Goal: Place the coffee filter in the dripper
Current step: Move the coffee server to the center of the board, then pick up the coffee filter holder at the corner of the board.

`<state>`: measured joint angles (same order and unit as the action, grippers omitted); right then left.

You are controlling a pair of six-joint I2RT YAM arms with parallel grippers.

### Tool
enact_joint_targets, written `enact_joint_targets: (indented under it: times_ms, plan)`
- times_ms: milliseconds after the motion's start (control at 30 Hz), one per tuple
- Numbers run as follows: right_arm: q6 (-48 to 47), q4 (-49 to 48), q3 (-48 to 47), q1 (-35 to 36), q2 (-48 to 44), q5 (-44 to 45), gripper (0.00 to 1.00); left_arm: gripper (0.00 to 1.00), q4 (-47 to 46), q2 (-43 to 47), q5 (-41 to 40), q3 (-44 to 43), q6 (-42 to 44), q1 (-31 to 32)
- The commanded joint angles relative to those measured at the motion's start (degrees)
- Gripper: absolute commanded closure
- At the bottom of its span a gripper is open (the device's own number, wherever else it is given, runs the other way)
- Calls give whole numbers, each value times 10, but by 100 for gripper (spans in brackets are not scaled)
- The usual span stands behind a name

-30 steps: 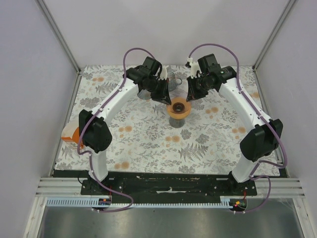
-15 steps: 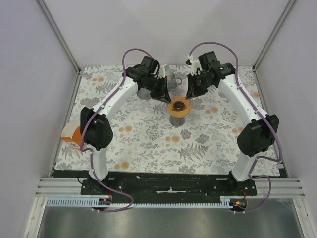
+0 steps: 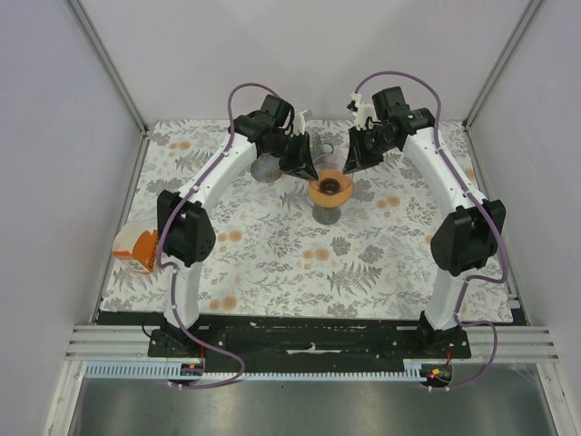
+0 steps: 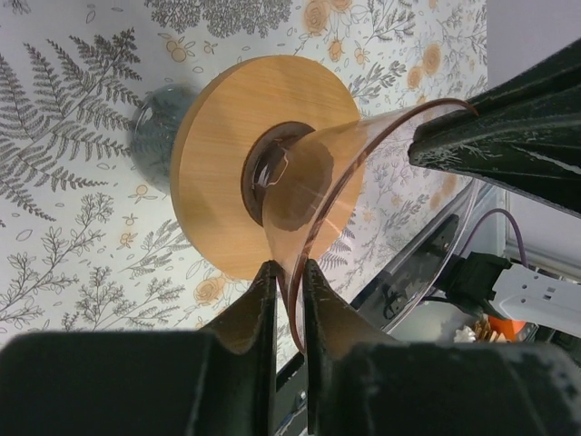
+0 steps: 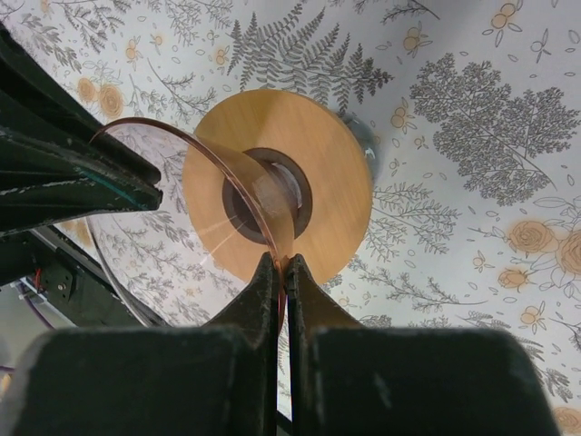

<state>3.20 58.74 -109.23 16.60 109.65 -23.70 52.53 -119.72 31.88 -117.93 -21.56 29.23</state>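
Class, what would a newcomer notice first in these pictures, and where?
The orange dripper sits rear-centre of the table, a clear cone rising from its dark hole. The left claw and right claw meet at the cone's rim from opposite sides. An orange-and-white packet sits at the table's left edge.

Arms match: left arm point(image 3: 213, 177) and right arm point(image 3: 445, 182) have white link shells and bulky black joint housings. Both sit on a black base plate point(image 3: 309, 338) at bottom of frame. One purple cable point(image 3: 245, 88) per arm, looping high. Small white block point(image 3: 360, 107) at each wrist. Fingers point(image 4: 245, 318) matte black, wedge-tapered, lightly scuffed.
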Motion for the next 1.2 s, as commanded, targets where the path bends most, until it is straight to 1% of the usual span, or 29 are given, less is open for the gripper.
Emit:
enact_joint_targets:
  times_ms: [0,67,267,333,433,467,533,633,800,967,1033,1133,1167]
  plan:
    - [-24,6,41,4,124,1,100,80,12,-74,21,-44,64,22]
    - [-21,6,34,2,129,-3,100,74,16,-86,-1,-71,69,19]
    - [-11,12,19,3,107,1,100,74,19,-93,-10,-78,73,7]
    - [-9,10,20,7,90,7,100,76,19,-87,-19,-78,81,6]
    - [-7,7,14,11,78,17,100,88,16,-77,-44,-66,91,6]
    - [-6,5,15,9,78,23,100,91,13,-76,-52,-57,92,6]
    - [-5,4,23,10,85,29,100,93,11,-80,-54,-41,89,2]
    - [-2,-19,51,10,98,10,100,96,5,-92,-37,-20,77,-8]
    - [0,-43,81,10,109,-2,100,95,-6,-105,-48,10,82,-8]
    - [7,-52,88,10,89,-2,100,89,-6,-98,-49,6,89,-9]
    - [9,-51,80,11,72,-4,94,84,-4,-90,-50,-15,93,-9]
    - [15,-52,64,12,49,-11,87,72,-4,-75,-48,-49,99,-9]
    - [16,-52,58,12,45,-13,86,70,-4,-75,-49,-59,101,-9]
